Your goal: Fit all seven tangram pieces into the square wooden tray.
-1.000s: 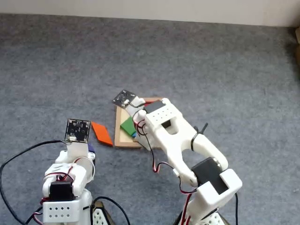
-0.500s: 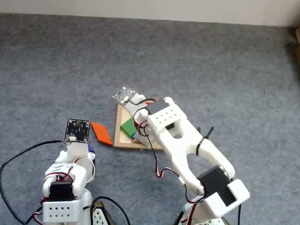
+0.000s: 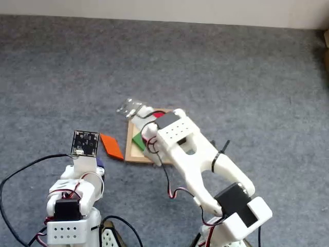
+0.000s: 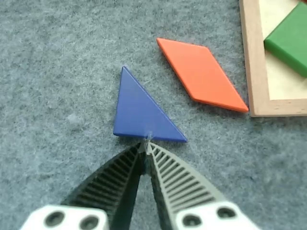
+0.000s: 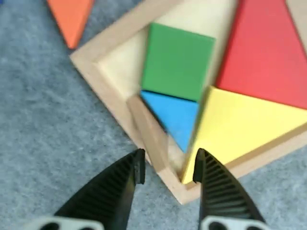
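Grey carpet [image 3: 231,77]: dark-blue triangle piece [image 4: 141,115], probably light and stiff, pinch its edges; left pincer [image 4: 145,143] closed, right pincer [image 5: 169,166] parted.

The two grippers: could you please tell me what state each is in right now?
Left gripper: shut, empty, tips at the dark blue triangle's edge.
Right gripper: open, empty, above the wooden tray's corner.
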